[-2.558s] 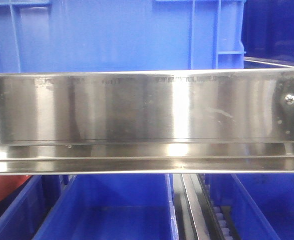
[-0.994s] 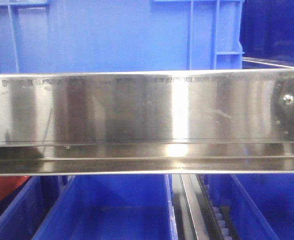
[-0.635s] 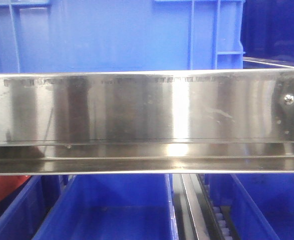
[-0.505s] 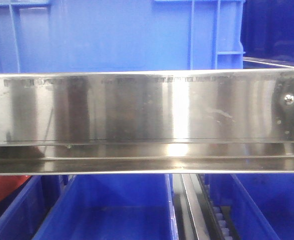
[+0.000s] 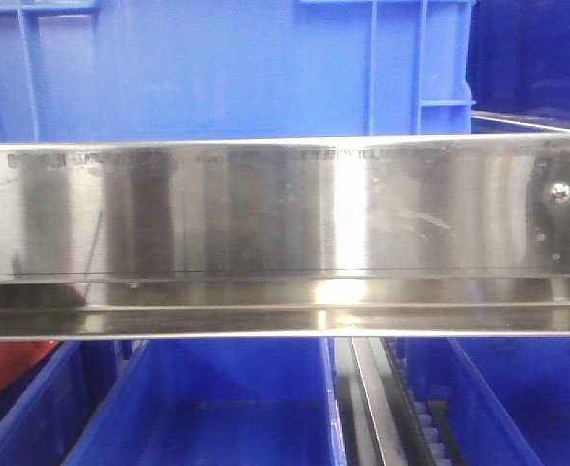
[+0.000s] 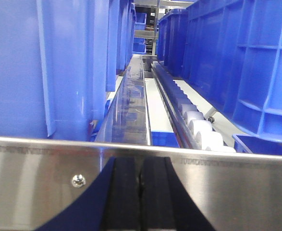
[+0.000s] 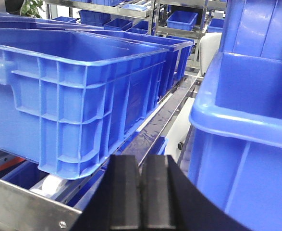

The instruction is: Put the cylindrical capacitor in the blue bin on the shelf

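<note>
— What has changed on the front camera since the earlier pictures?

— Hardly anything. The shelf (image 5: 285,209) rail fills the middle as before, with the same screw (image 5: 558,193) near its right end. Only the dull reflections on the brushed metal have drifted a little; the dark band left of centre sits slightly differently than it did a couple of seconds ago. The blue crate (image 5: 217,68) above the rail and the blue bin (image 5: 226,408) below it have not shifted.

— And the capacitor?

— I cannot find the cylindrical capacitor in any view. On my left wrist camera the left gripper (image 6: 141,192) has its two black pads pressed together with only a thin seam between them, and nothing shows in that seam. Whether something tiny is pinched there, I cannot tell.

— The right side?

— Same story. The right gripper (image 7: 141,192) is closed pad against pad, with nothing visible between them.

— Where are the grippers relative to the shelf?

— The left one sits just in front of a steel rail (image 6: 227,192), pointing down a lane with a roller track (image 6: 198,127) ahead and to its right, and blue crates on both sides. The right one points between a large blue crate (image 7: 68,96) ahead on its left and another blue bin (image 7: 246,144) close on its right.
</note>
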Tool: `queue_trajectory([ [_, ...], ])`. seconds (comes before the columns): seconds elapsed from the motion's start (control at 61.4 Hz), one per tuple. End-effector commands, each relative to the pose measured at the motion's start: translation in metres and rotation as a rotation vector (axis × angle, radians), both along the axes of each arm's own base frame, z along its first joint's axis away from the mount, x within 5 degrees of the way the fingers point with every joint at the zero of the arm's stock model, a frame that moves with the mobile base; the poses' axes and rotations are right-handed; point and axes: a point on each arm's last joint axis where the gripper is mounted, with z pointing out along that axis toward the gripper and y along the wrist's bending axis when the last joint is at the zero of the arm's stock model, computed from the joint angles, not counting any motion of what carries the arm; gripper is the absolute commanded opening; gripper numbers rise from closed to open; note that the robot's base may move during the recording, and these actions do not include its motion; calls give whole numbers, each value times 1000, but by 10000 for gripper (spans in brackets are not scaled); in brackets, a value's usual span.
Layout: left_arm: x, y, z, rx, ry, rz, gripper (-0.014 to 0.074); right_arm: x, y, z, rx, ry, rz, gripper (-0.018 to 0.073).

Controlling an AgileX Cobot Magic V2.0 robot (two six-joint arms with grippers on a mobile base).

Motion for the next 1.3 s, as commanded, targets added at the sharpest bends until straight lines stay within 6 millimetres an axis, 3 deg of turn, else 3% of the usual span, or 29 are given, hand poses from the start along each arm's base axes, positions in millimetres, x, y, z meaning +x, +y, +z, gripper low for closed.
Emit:
queue_trajectory([
  [0.0,0,0,2,-7,-22,-7,-111,1,0,1,20,-40,-18,-150],
  [0.147,0,0,2,-7,-22,-7,-111,10,-3,-5,48,-116,-130,-150],
  [0.277,0,0,2,-7,-22,-7,-111,16,-7,-24,59,-143,-253,-150],
  [0.538,0,0,2,-7,-22,-7,-111,18,-14,-84,96,-137,-407,-150],
  [0.733,0,0,2,-7,-22,-7,-111,30,-16,-132,130,-101,-438,-150],
  [1.287,0,0,2,-7,-22,-7,-111,30,-16,-137,105,-55,-437,-150],
])
